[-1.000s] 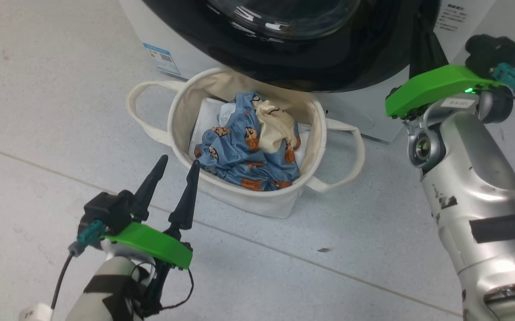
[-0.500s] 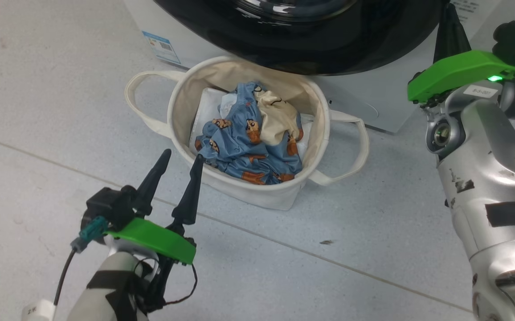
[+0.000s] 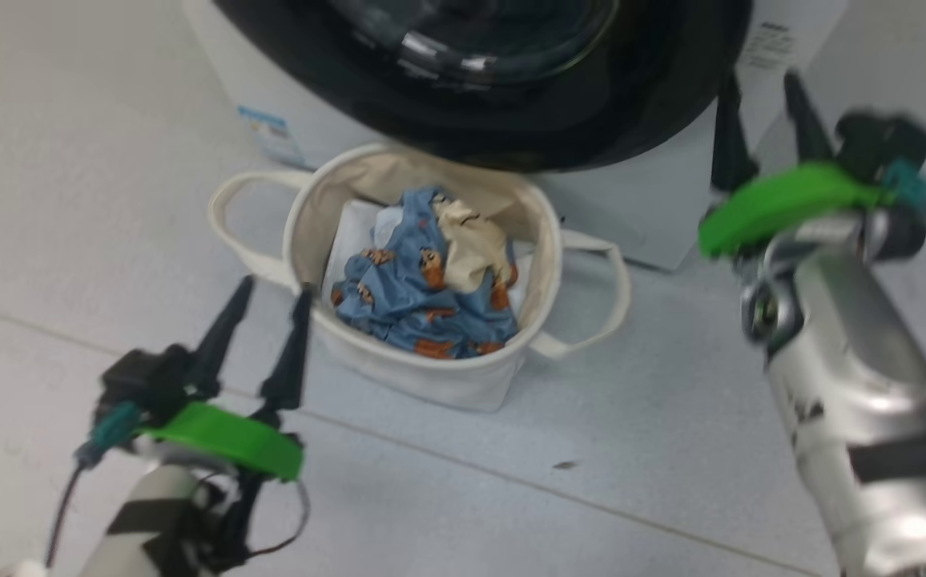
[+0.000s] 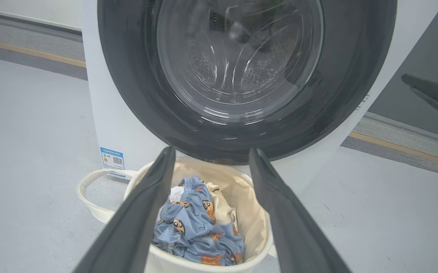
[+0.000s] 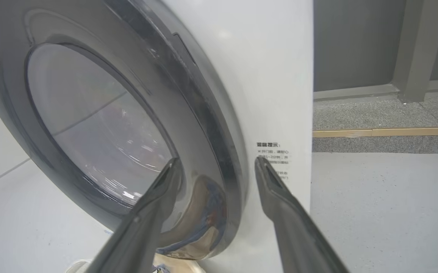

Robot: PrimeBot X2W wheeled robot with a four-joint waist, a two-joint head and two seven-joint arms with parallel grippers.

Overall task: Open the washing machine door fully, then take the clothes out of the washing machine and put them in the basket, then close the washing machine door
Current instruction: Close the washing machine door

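Observation:
The washing machine (image 3: 639,208) stands at the top of the head view. Its door (image 3: 591,120), black-rimmed with a glass centre, lies flat against the white front. Below it sits the cream basket (image 3: 431,385), holding the blue bear-print clothes (image 3: 407,296) with a cream piece on top. My left gripper (image 3: 275,287) is open and empty, its tips just outside the basket's near-left rim. My right gripper (image 3: 759,80) is open beside the door's right edge. In the right wrist view the right gripper (image 5: 218,161) straddles the door rim (image 5: 211,125) without touching. In the left wrist view the left gripper (image 4: 211,151) frames the clothes (image 4: 196,231) under the door (image 4: 128,94).
Pale grey floor (image 3: 511,497) with a thin seam line runs around the basket. The basket's two loop handles (image 3: 227,208) stick out left and right. A blue label (image 4: 112,159) marks the machine's lower left front. A dark wall base and a yellow floor strip (image 5: 385,132) lie behind the machine.
My right gripper's fingers have gone from shut to open beside the door. The head camera has shifted, so the whole picture moved and blurred. The left gripper stays open by the basket.

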